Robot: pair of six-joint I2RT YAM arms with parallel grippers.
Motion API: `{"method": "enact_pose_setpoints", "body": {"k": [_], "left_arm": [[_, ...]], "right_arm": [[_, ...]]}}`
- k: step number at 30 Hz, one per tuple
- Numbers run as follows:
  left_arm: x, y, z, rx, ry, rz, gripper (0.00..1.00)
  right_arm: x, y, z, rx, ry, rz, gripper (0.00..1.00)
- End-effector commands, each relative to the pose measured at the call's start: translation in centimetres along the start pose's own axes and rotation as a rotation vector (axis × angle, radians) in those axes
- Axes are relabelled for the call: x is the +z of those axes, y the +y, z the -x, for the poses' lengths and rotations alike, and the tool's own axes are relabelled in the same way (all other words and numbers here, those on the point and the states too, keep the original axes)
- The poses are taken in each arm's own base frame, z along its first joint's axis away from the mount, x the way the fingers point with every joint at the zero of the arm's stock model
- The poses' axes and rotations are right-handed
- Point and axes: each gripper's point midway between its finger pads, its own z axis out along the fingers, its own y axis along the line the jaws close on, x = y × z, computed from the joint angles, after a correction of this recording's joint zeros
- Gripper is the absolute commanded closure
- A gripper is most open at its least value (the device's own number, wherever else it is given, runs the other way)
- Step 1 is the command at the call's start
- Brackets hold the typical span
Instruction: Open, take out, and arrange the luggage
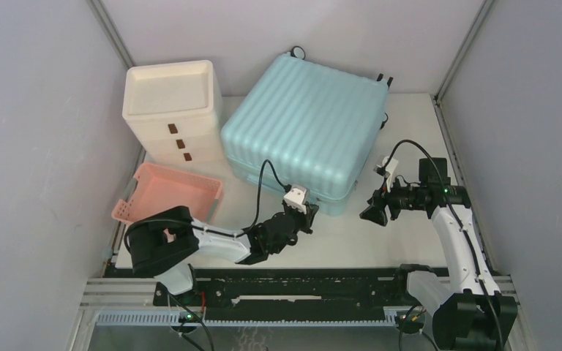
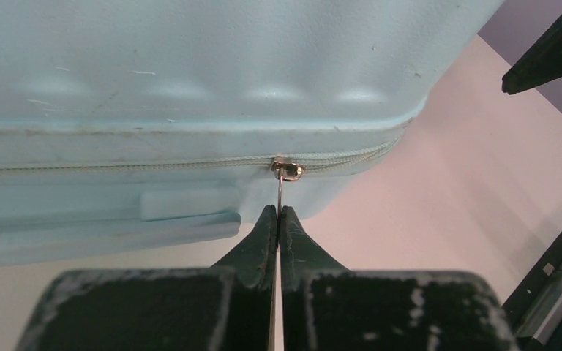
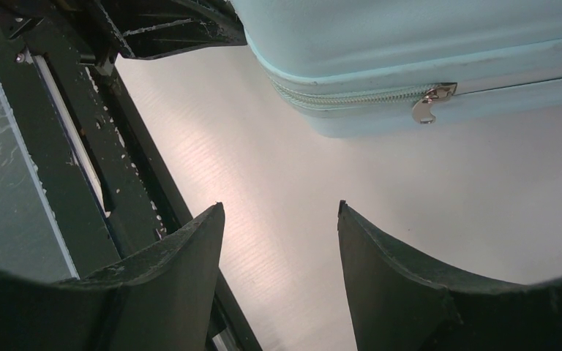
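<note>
One low left arm (image 1: 223, 243) at luggage (image 1: 304, 124)

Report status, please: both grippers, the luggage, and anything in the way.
Left gripper shut on zipper pull. Right gripper open, empty, near a corner of the luggage. Luggage closed, lying flat. Cabinet close beside it, away from the grippers.

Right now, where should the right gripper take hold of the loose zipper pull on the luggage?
Pinch the small metal tab of the zipper pull, not the slider. It hangs free off the seam on the side wall of the luggage, so bring the right gripper, now open, in level from the table side, a finger either side of the tab.
</note>
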Motion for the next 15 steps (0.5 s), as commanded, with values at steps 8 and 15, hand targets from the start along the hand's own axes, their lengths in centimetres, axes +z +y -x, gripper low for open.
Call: {"method": "enact_pose_setpoints", "body": {"k": [8,15], "left_arm": [[-0.6,3.9,3.3,-0.049,-0.091,0.101,1.00],[-1.4,6.5,3.4,-0.031,-0.098,0.154,1.00]], "right_arm": [[-0.3,-0.3,1.3,-0.047,-0.015,-0.013,0.34],[-0.3,-0.3,1.2,-0.052,-0.010,-0.013,0.34]]}}
